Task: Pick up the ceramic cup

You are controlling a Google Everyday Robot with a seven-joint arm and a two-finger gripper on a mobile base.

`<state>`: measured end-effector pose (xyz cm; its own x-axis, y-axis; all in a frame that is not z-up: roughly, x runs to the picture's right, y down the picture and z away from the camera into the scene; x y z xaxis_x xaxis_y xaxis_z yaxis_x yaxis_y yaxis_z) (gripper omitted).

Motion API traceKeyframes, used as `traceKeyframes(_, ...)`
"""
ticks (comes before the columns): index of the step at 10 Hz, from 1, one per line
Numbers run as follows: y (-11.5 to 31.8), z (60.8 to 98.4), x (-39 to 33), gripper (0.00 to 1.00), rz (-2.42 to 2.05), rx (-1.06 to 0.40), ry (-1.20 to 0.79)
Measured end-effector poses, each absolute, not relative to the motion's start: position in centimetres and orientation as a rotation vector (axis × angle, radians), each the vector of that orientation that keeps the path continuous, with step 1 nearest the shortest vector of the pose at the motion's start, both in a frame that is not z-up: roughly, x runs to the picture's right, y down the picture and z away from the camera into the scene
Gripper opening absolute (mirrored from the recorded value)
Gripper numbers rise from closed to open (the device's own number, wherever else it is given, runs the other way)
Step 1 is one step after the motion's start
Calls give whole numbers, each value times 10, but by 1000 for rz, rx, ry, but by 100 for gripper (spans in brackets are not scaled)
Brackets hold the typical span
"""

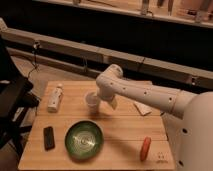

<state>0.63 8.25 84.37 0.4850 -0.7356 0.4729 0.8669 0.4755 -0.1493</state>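
Near the front of the wooden table [125, 127] sits a round green bowl [83, 139]. Left of it lies a small black thing [48, 137]. Over on the right, near the edge, lies an orange thing [145, 148] that looks like a carrot.

A bit farther back, about in the middle of the table, stands the ceramic cup [91, 101]. It is small and white, and it stands upright on the wood. To its far left lies a white bottle [55, 97] on its side. A pale flat thing [142, 108] lies to the right, past the arm.

The robot's white arm [145, 95] reaches in from the right and bends down beside the cup. The gripper [100, 99] is right at the cup's right side, low by the table. Its fingers are spread wide, not pinching anything yet.

So the job looks only partly done. The arm has got to the cup, but the cup sits on the table. What is left is to squeeze the cup and lift it up.
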Motion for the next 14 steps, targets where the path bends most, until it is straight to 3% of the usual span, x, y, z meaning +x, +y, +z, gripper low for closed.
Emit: traceKeyframes(14,79,857,7,80,-1011,-397,-365)
